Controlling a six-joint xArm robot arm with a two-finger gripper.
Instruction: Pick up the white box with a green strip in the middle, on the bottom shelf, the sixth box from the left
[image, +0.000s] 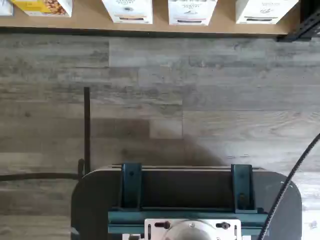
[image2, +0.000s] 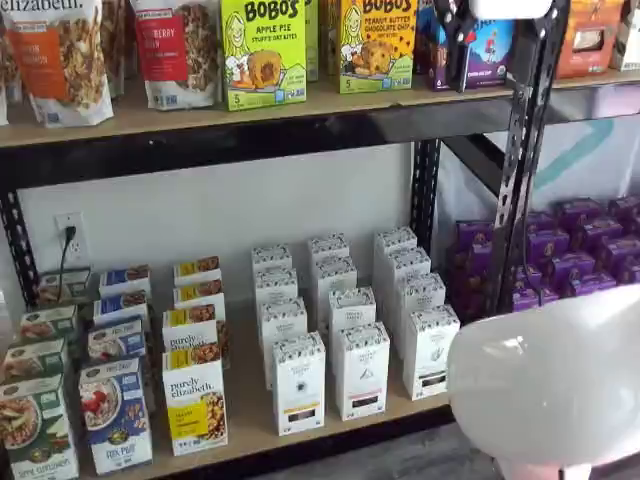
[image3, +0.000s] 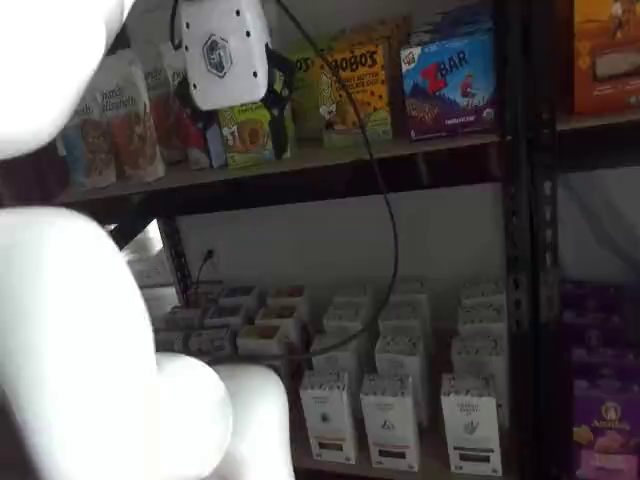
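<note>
The white box (image2: 430, 350) stands at the right end of the front row of tall white cartons on the bottom shelf (image2: 250, 432). It has a black-speckled top and a small dark strip low on its front. It also shows in a shelf view (image3: 470, 420) and in the wrist view (image: 265, 10). Several like cartons stand behind and beside it. My gripper (image2: 458, 45) hangs high up in front of the upper shelf, far above the box, and shows in both shelf views (image3: 212, 135). Its fingers are dark and stand apart with a visible gap.
Bobo's boxes (image2: 262, 50), granola bags and Z Bar boxes (image3: 450, 80) fill the upper shelf. A black rack upright (image2: 520, 170) stands right of the white cartons, with purple boxes (image2: 570, 250) beyond. The white arm (image2: 550, 385) fills the foreground. A dark teal-bracketed mount (image: 185, 200) sits above the floor.
</note>
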